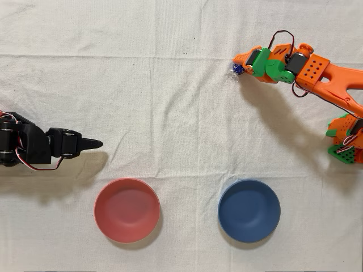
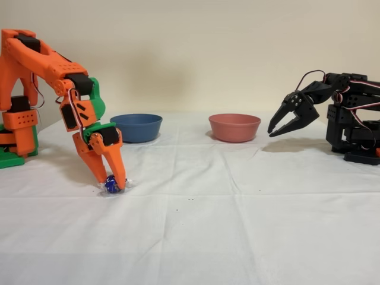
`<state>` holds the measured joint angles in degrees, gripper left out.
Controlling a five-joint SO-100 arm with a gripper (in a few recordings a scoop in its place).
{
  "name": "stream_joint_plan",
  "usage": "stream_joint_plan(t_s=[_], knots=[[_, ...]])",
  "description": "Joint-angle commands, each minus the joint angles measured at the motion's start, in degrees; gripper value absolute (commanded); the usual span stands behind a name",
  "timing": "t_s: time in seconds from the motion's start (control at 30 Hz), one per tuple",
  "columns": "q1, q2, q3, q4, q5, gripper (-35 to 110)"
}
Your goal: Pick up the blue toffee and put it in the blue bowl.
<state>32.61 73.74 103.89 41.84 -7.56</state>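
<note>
A creased white cloth covers the counter (image 1: 170,102). In the overhead view the blue bowl (image 1: 249,210) and a pink-red bowl (image 1: 126,209) sit apart near the bottom edge; the blue toffee (image 1: 237,69) lies toward the top right corner.

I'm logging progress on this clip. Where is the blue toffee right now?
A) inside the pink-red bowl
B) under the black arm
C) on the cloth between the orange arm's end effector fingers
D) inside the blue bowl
C: in the fixed view the blue toffee sits on the white cloth between the lowered end effector fingers, well away from the blue bowl.
</note>
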Motion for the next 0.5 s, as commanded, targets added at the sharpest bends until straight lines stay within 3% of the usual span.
stream_joint_plan(t_s=[0.0, 0.47], knots=[[1.1, 7.4, -0.4, 3.0, -1.2, 14], [-11.2, 39.1, 6.2, 18.9, -2.2, 13]])
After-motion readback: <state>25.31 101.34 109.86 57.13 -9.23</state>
